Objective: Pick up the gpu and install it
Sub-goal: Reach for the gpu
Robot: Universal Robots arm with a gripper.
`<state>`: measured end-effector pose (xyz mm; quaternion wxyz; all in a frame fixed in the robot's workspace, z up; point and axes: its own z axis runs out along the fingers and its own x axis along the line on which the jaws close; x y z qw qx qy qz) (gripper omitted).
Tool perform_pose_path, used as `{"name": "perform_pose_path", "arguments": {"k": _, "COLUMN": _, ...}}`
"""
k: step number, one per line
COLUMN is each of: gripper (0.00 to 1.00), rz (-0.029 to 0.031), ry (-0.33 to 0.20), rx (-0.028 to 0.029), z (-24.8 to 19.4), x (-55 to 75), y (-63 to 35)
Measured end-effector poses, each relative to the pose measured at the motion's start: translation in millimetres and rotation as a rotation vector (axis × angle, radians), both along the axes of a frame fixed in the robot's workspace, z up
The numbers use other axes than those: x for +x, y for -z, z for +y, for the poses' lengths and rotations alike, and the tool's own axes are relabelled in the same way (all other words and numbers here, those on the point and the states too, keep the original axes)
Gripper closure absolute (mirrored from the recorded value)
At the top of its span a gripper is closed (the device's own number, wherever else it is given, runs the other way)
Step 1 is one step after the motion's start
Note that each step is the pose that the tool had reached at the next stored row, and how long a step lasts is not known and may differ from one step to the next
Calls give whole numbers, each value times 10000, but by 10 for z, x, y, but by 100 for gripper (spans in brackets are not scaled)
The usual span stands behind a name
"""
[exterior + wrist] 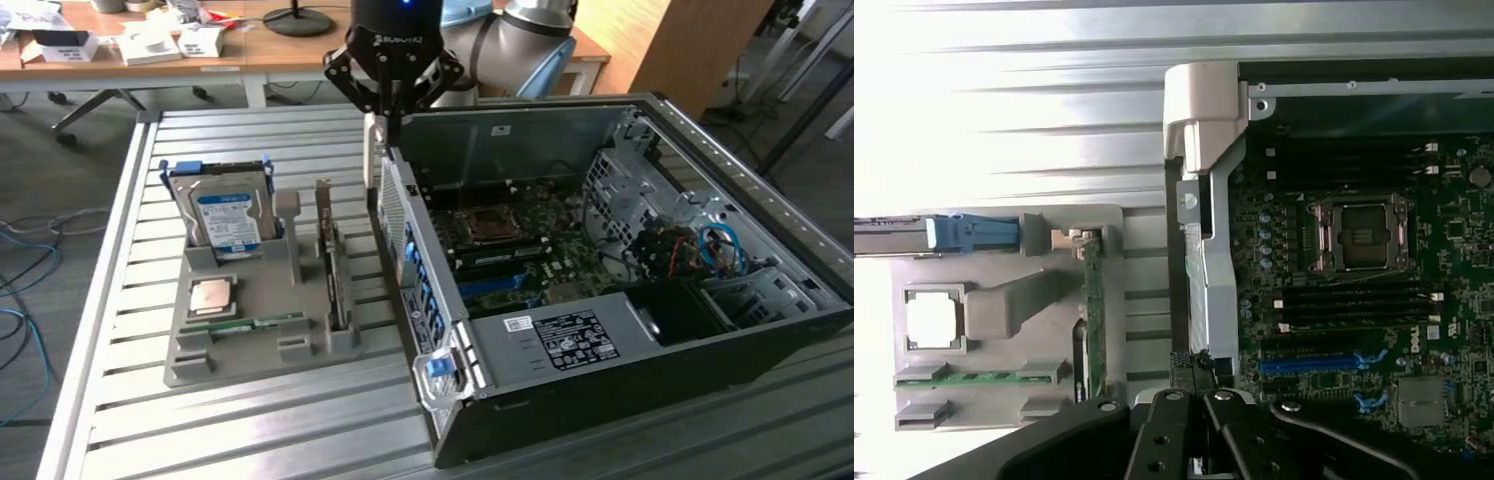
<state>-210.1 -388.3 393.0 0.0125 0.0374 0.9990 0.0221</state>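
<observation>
The gpu [331, 262] stands on edge in a slot of the grey holder tray [254, 362], its silvery bracket at the far end. The wrist view shows it as a thin green edge [1092, 310]. My gripper [386, 112] hangs high over the rear wall of the open computer case [601, 330], to the exterior view's right of the gpu and well apart from it. Its fingers [1166, 402] meet at the tips with nothing visibly held. Inside the case lie the motherboard [521, 240] and a blue expansion slot [1314, 365].
In the tray, a silver hard drive with a blue label [224, 215] stands upright, with a CPU chip [214, 297] and a green memory stick [247, 323] lying flat. A pale retention latch [1204, 120] juts out from the case's rear wall. The slatted metal table [240, 430] carries everything.
</observation>
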Motion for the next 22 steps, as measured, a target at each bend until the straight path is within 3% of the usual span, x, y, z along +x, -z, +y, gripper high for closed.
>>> {"name": "perform_pose_path", "arguments": {"k": 22, "gripper": 89, "rz": 0, "ry": 0, "rx": 0, "z": 92, "x": -399, "y": 7}}
